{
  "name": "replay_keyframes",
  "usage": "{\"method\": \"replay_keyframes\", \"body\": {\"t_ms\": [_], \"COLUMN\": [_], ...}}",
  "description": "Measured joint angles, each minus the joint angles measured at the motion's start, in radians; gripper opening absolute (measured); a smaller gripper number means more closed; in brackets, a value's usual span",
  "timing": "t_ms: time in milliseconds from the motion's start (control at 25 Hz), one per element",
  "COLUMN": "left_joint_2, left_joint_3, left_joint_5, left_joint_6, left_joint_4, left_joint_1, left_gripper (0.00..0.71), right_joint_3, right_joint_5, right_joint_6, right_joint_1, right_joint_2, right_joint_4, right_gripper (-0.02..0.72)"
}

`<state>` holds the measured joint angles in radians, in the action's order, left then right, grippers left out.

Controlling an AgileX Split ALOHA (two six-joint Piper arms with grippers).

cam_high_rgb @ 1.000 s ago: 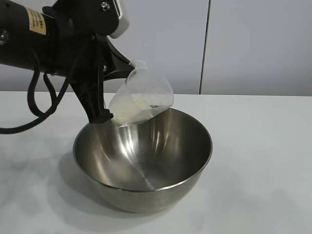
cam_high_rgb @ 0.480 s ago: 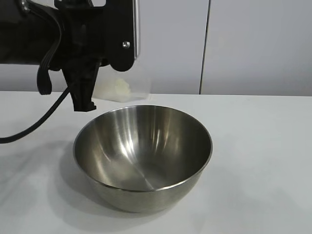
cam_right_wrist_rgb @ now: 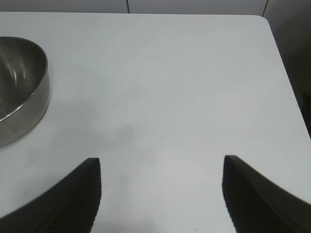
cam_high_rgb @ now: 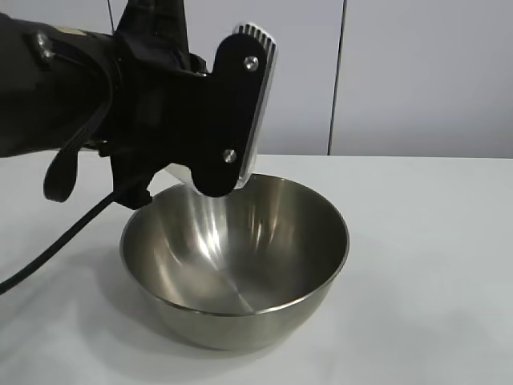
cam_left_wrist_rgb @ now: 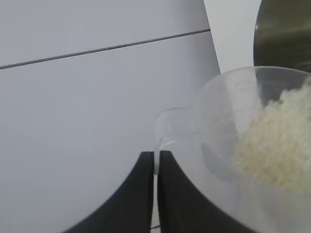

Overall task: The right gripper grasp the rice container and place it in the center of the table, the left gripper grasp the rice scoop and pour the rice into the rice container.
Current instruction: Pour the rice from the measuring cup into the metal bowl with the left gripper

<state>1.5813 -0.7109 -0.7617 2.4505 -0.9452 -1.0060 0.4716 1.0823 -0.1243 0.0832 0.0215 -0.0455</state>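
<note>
The rice container [cam_high_rgb: 232, 257], a large shiny steel bowl, stands upright on the white table [cam_high_rgb: 433, 265]; what shows of its inside is bare steel. My left arm [cam_high_rgb: 160, 104] hangs over the bowl's far left rim and hides the rice scoop in the exterior view. In the left wrist view my left gripper [cam_left_wrist_rgb: 156, 154] is shut on the thin tab of the clear rice scoop [cam_left_wrist_rgb: 228, 131]. A heap of rice [cam_left_wrist_rgb: 279, 145] lies inside it, and the bowl [cam_left_wrist_rgb: 284, 34] shows beyond. My right gripper [cam_right_wrist_rgb: 160, 179] is open over bare table, to the side of the bowl [cam_right_wrist_rgb: 19, 87].
A pale panelled wall [cam_high_rgb: 417, 72] runs behind the table. In the right wrist view the table's edge [cam_right_wrist_rgb: 286, 82] and rounded corner lie beyond the right gripper, with dark floor past them. A black cable [cam_high_rgb: 48, 249] trails from the left arm down over the table.
The left wrist has rolled over the bowl's rim. The scoop, seen tilted at the rim a second ago, is now hidden behind the arm. The bowl has stayed put.
</note>
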Motion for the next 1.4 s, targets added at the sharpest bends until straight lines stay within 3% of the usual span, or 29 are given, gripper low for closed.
{"method": "replay_keyframes", "body": {"t_ms": [600,1000,1200,1400], "left_joint_2": [0.000,0.000,0.000,0.000], "left_joint_3": [0.000,0.000,0.000,0.000], "left_joint_5": [-0.001,-0.001,-0.002,-0.034], "left_joint_6": [0.518,0.542,0.301,-0.251], "left_joint_4": [-0.031,-0.046,-0.047,-0.049], "left_joint_1": [0.000,0.000,0.000,0.000], "left_gripper": [0.008,0.008,0.008,0.008], "right_joint_3": [0.000,0.000,0.000,0.000], "right_joint_5": [0.000,0.001,0.001,0.001], "right_joint_6": [0.000,0.000,0.000,0.000], "right_joint_1": [0.000,0.000,0.000,0.000], "right_joint_2": [0.000,0.000,0.000,0.000], "right_joint_4": [0.000,0.000,0.000,0.000], "right_gripper": [0.487,0.487,0.487,0.487]}}
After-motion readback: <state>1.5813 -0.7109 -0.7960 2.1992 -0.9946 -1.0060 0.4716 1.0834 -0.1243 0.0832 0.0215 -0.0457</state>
